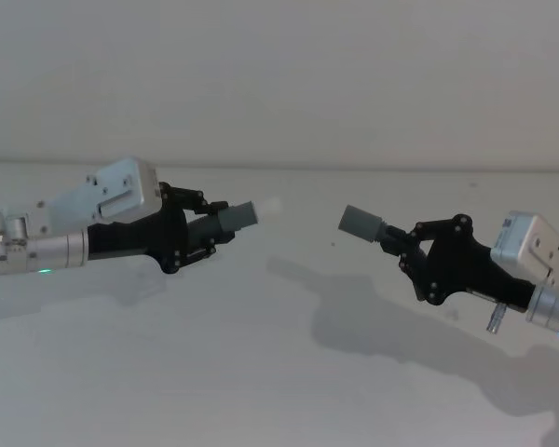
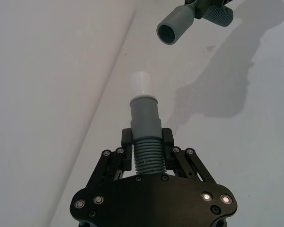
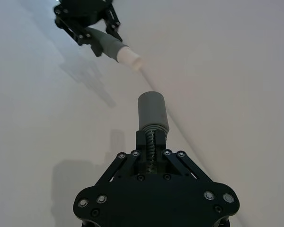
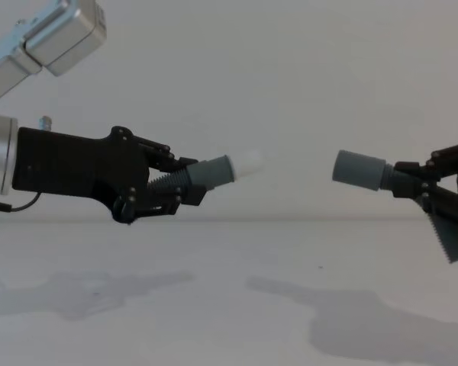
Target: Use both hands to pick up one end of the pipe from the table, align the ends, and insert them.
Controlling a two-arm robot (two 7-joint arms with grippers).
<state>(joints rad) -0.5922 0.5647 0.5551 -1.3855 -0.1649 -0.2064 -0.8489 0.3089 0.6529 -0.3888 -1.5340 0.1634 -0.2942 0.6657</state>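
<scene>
Grey pipe work stands midway: above the white desk (image 1: 261, 391), the left pincer (image 1: 219, 230) pinches the slim pipe piece (image 1: 240, 217), and the right pincer (image 1: 402, 244) pinches the socket piece (image 1: 361, 223). Both are lifted, their ends facing but apart, with insertion not yet done.

Whitish-tipped pipe (image 1: 239, 216) facing socket pipe (image 1: 361, 223), apart

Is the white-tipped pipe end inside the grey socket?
Out: a gap separates the whitish tip in the left gripper from the grey cylindrical socket in the right gripper.
</scene>
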